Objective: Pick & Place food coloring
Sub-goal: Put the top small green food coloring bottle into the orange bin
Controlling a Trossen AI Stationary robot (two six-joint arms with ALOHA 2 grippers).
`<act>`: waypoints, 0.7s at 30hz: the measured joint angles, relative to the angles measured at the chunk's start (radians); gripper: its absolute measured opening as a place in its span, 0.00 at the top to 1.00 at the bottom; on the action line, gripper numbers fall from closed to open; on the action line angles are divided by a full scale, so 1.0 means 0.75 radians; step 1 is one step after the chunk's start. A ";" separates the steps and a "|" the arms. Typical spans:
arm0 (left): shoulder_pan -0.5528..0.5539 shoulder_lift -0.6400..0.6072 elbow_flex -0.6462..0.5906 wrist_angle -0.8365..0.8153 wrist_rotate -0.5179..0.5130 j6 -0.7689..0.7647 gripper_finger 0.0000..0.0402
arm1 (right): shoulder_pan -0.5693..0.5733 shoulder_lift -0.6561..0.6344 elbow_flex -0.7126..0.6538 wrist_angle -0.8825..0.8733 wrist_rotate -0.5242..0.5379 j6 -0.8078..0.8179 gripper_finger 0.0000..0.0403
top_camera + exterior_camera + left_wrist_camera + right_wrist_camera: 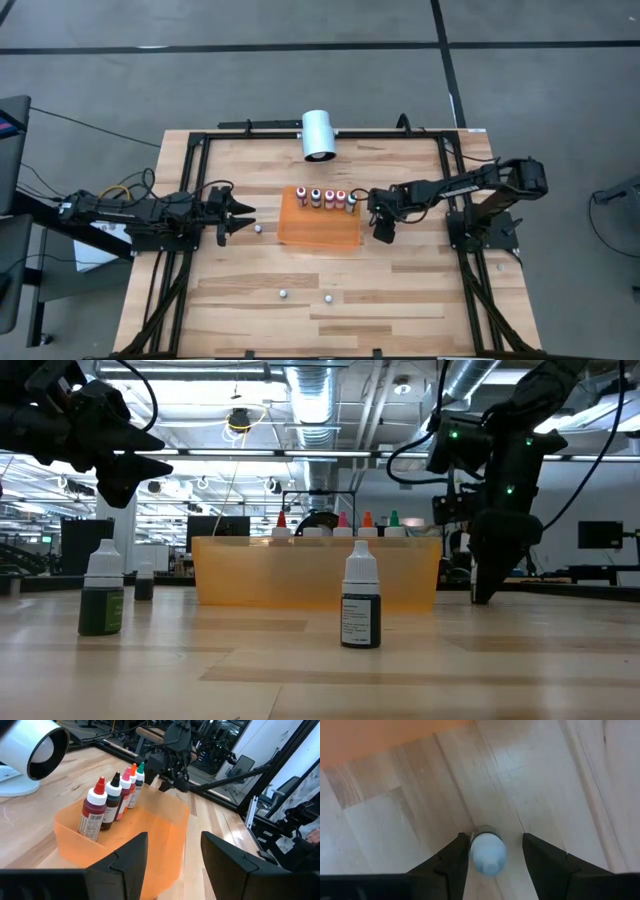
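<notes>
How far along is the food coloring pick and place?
Done: a row of small colour-capped bottles stands in the translucent orange plastic tray. In hand: the right tool straddles a white-capped bottle on the wooden table, not clamped. Left: three loose small bottles. The left tool hangs open beside the tray.

we see the table (400,300) evenly lit from above, with only faint shadows. in the low view bright ceiling lights (330,400) glare and turn the arms into silhouettes. in the right wrist view the pale bottle top (488,853) looks soft and blurred.
</notes>
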 joint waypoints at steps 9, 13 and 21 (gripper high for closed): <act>-0.001 0.000 0.000 -0.005 0.000 -0.001 0.56 | -0.009 -0.021 -0.002 0.001 0.003 0.000 0.60; 0.000 0.000 0.000 -0.006 0.000 -0.001 0.56 | -0.009 -0.021 -0.002 0.001 0.003 0.000 0.63; 0.000 0.000 0.000 -0.005 -0.001 -0.003 0.56 | -0.009 -0.021 -0.002 -0.003 -0.008 0.001 0.69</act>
